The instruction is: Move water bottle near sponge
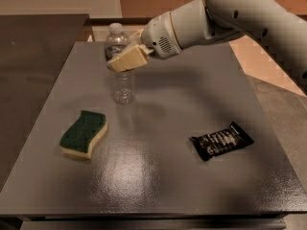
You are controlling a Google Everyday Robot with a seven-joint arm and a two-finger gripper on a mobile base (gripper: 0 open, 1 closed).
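The water bottle point(123, 83) is clear ribbed plastic with a white cap and stands upright on the grey table point(158, 176), left of centre. My gripper point(125, 60) comes in from the upper right and is shut on the bottle's middle, covering its label band. The sponge point(83, 133), wavy with a dark green top over pale yellow foam, lies flat in front of and to the left of the bottle, a short gap away.
A black shiny snack packet point(221, 141) lies on the right half of the table. My white arm point(230, 18) spans the upper right. A dark counter point(33, 56) adjoins the table's left side.
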